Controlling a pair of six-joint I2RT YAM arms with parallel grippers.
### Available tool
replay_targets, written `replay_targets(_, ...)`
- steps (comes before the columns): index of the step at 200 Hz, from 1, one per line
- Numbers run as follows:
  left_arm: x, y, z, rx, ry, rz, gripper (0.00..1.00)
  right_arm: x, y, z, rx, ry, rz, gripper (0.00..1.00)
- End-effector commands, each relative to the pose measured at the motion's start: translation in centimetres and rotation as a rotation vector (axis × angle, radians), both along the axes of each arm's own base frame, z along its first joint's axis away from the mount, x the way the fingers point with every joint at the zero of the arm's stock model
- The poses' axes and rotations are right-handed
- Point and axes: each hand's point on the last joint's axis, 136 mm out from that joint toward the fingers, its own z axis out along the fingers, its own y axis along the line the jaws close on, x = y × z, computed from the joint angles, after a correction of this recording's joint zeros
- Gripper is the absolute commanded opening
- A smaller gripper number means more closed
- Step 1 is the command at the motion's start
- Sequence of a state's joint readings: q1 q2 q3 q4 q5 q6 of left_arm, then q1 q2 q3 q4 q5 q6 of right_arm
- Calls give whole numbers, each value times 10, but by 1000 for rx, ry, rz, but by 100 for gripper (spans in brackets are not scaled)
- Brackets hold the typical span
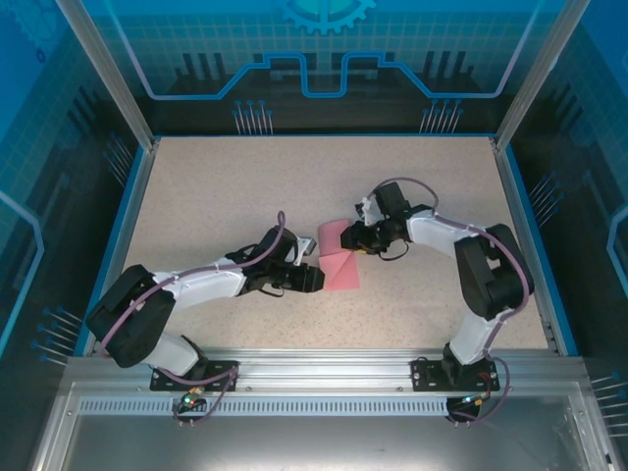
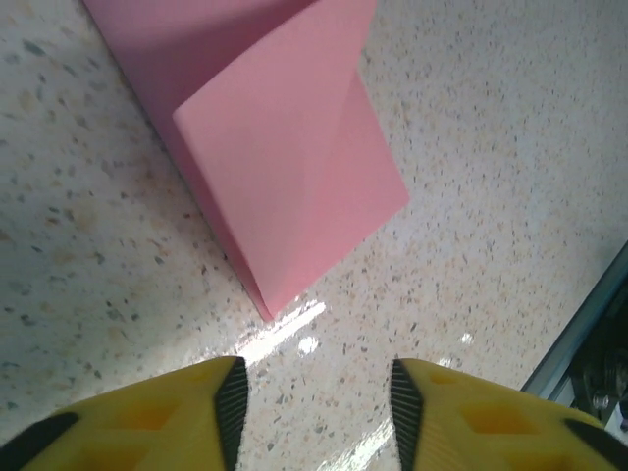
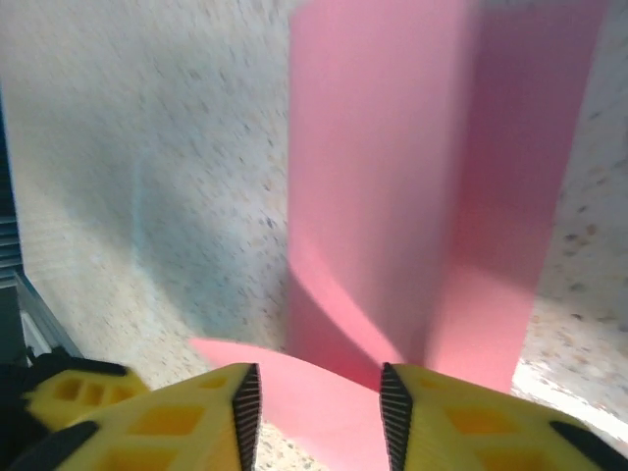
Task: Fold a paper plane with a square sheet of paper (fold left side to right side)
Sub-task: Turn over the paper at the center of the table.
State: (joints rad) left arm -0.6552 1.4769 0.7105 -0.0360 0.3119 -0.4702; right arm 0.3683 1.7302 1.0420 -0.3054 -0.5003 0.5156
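On the table, approx. mid-way betw. my two arms, the pink paper sheet lies part-folded, w/ one flap lifted off the surface. My left end effector sits just beside the sheet's left edge. Its jaws are parted w/ nothing betw. them, and the sheet's corner is a bit ahead of the fingertips. My right end effector is at the sheet's far-right side. Its jaws are also apart and not pinching, w/ a curled pink edge showing in the gap.
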Motion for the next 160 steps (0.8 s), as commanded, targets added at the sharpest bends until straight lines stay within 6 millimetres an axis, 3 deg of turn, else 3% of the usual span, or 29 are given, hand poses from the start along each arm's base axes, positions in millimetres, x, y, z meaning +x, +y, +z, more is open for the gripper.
replay_targets(1, 14, -6, 6, -2, 6, 2, 52, -2, -22, 10, -24, -35, -30, 50)
replay_targets(28, 36, -14, 3, 12, 1, 33, 60, -10, -35, 6, -10, -29, -43, 63)
replay_targets(49, 53, -9, -7, 53, 16, 99, 62, -16, -34, 4, 26, -29, -28, 66)
replay_targets(76, 59, -8, -15, 63, 26, 117, 62, -15, -21, 8, 108, -35, -11, 65)
replay_targets(104, 58, -8, -17, 64, 29, 112, 62, -23, -9, -10, 116, 20, 11, 58)
replay_targets(109, 57, -8, -17, 64, 28, 110, 62, -15, -3, -4, 126, 3, 19, 58)
replay_targets(160, 57, -10, -17, 57, 33, 101, 61, -9, 28, -13, 123, 26, 68, 53)
